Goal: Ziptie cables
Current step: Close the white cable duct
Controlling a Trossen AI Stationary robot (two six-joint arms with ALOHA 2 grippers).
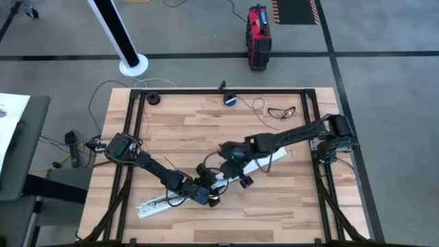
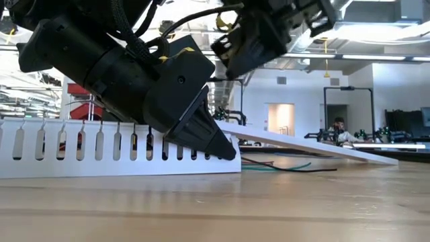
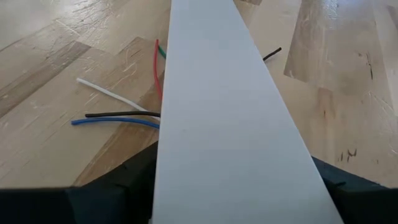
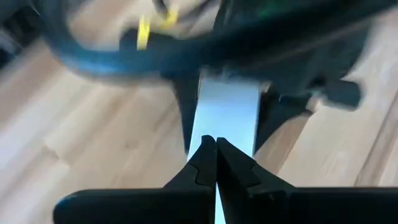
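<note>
The left gripper (image 1: pixel 206 194) sits low near the front middle of the wooden table (image 1: pixel 171 127), its dark fingers (image 3: pixel 118 186) closed on either side of a flat white strip (image 3: pixel 224 124) that runs forward out of its grasp. In the low view this gripper's pointed tip (image 2: pixel 211 141) almost touches the tabletop, and the held strip slopes down away from it at a shallow tilt, one end lifted off the wood. The right gripper (image 4: pixel 216 163) hangs just beside and above it, fingertips pinched together with no visible gap, over the same white strip; the left arm's dark body and a yellow tag (image 4: pixel 144 28) fill the space right in front of it.

The cables (image 3: pixel 124 109) lie loose on the wood under and beside the raised strip: white, black, blue, red and green wires, partly hidden by the strip. In the low view they show as thin dark and green lines (image 2: pixel 289 167) flat on the table behind it.

A slotted white duct (image 2: pixel 101 148) stands along the front, blocking much of the low view. Farther back lie a small round blue-black device (image 1: pixel 230 100) and a pair of glasses (image 1: pixel 281 111). Off the table, a red case (image 1: pixel 258 36) sits on the floor.
</note>
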